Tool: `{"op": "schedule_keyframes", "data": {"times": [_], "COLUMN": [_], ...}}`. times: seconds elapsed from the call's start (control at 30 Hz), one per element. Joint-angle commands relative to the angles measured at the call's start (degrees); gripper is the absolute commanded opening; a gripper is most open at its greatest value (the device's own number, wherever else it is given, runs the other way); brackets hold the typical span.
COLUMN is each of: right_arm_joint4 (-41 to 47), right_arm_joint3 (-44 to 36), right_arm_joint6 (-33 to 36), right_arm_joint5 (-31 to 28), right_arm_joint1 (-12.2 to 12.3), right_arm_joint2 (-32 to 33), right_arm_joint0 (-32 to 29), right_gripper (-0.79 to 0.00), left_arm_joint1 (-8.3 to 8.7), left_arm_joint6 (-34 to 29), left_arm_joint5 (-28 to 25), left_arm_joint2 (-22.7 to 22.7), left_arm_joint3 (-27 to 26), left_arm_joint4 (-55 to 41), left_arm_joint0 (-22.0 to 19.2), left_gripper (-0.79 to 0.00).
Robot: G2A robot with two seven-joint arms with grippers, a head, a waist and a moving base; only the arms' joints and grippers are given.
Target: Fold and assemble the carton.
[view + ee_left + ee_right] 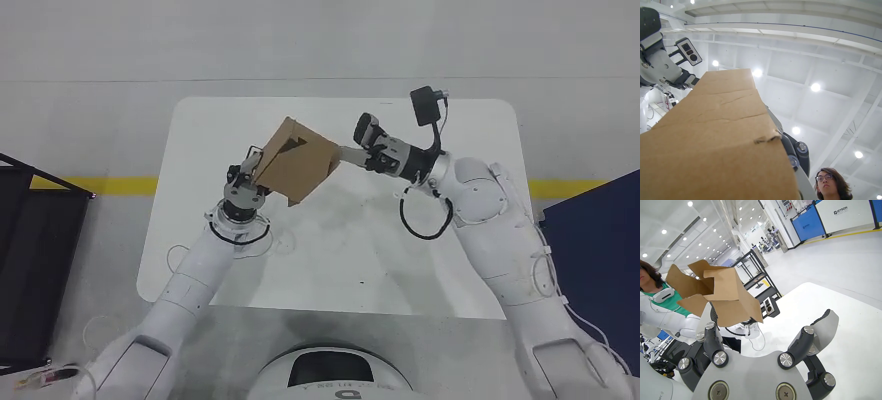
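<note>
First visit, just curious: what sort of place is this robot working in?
Probably a big industrial hall or robotics lab: a high white ceiling with rows of lights, blue partition panels, a yellow floor line, and black shelving racks near the white table.

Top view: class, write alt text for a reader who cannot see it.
A partly folded brown carton is held tilted above a white table by the left gripper. The right gripper is at the carton's opposite side, and both white arms reach in from the near edge.
</note>
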Motion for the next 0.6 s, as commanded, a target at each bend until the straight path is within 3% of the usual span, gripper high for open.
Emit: {"op": "schedule_keyframes", "data": {"times": [0.0,0.57], "right_arm_joint4": [-0.4,1.6], "right_arm_joint3": [-0.3,-5.9], "right_arm_joint6": [0.3,-3.7], "right_arm_joint5": [0.2,-3.9], "right_arm_joint1": [0.0,1.3], "right_arm_joint2": [-0.2,5.2], "right_arm_joint0": [0.0,-6.9], "right_gripper": [0.000,0.000], "left_arm_joint1": [-0.06,-1.15], "left_arm_joint6": [0.0,0.0], "left_arm_joint5": [-0.6,-2.7], "left_arm_joint2": [-0.1,-5.1], "left_arm_joint3": [-0.2,-2.8], "left_arm_joint4": [1.9,5.6], "left_arm_joint0": [0.1,2.4], "left_gripper": [-0.785,-0.785]}}
